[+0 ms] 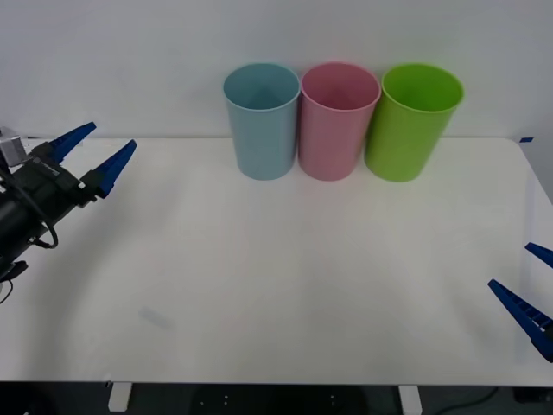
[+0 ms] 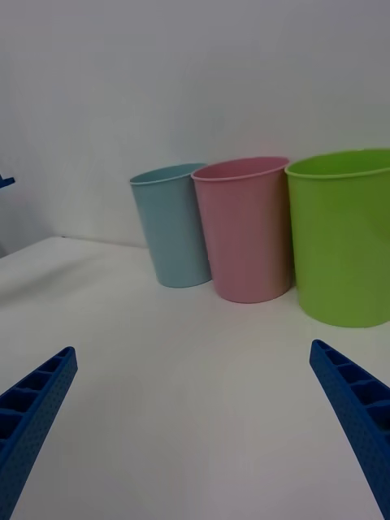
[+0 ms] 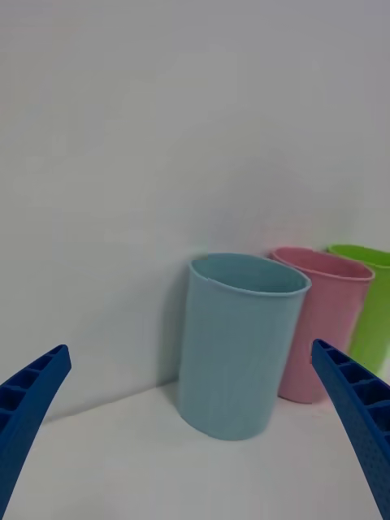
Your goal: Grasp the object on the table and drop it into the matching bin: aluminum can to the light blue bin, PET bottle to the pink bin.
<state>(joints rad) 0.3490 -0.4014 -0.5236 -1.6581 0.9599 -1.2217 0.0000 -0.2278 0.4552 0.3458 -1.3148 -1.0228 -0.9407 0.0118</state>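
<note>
The left gripper (image 1: 97, 151) is held above the table's (image 1: 276, 294) left edge, its blue fingers spread wide with nothing between them. At the table's far edge, three bins are lined up touching: the light blue bin (image 1: 262, 121), the pink bin (image 1: 337, 119), then a lime green bin (image 1: 413, 121). The can's whereabouts cannot be told. At the near right corner, the right gripper (image 1: 534, 290) is held with fingers likewise spread and empty
</note>
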